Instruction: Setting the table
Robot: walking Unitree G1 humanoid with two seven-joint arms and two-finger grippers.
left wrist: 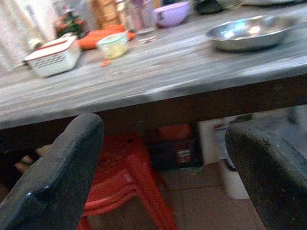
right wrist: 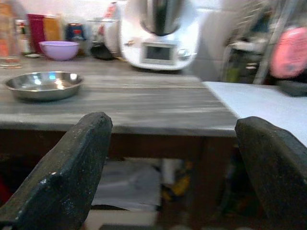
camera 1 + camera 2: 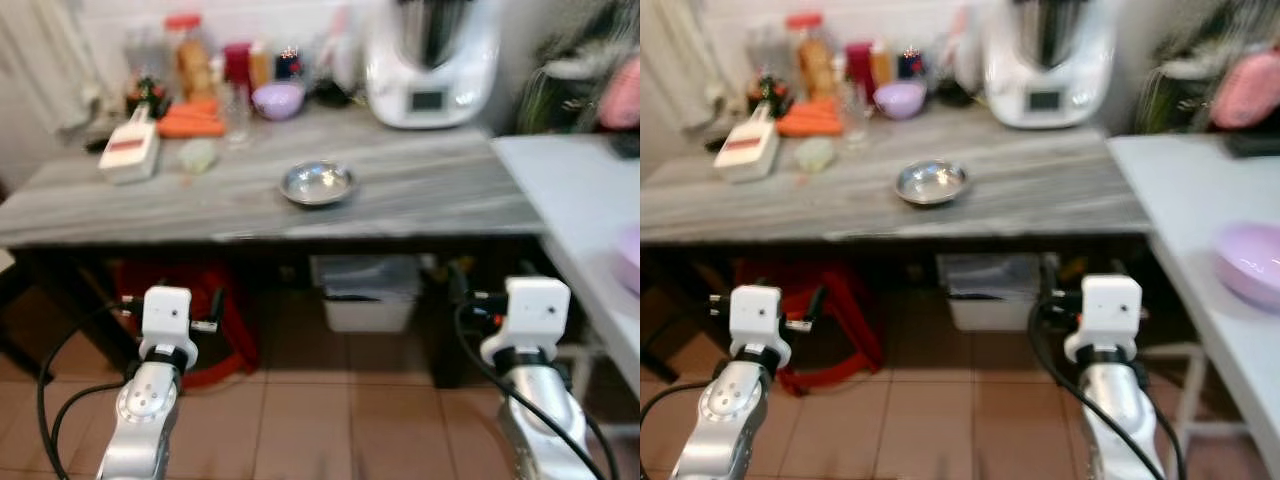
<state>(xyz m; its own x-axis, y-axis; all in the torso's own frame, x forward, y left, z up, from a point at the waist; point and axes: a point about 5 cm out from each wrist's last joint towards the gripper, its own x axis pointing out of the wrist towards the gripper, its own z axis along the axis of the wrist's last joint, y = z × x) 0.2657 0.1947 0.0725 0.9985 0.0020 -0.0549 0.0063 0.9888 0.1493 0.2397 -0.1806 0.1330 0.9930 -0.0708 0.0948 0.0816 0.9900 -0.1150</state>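
A shallow steel bowl [image 3: 317, 183] sits near the front middle of the grey wooden table [image 3: 430, 200]. A small purple bowl [image 3: 278, 99] stands at the back among jars. Another purple bowl [image 3: 1250, 262] rests on the white table [image 3: 580, 190] to the right. Both arms are held low in front of the grey table, below its edge. My left gripper [image 1: 165, 129] is open, its fingers [image 1: 72, 158] wide apart, and looks toward the table edge with the steel bowl [image 1: 249, 32] beyond. My right gripper [image 2: 172, 124] is also open and empty, with the steel bowl [image 2: 43, 85] ahead.
A white kitchen machine [image 3: 432, 60] stands at the back right. A white box with a red label [image 3: 130, 152], carrots [image 3: 190, 120], a small cup [image 3: 198, 155] and jars crowd the back left. Under the table are a red stool [image 3: 215, 320] and a white bin [image 3: 368, 295].
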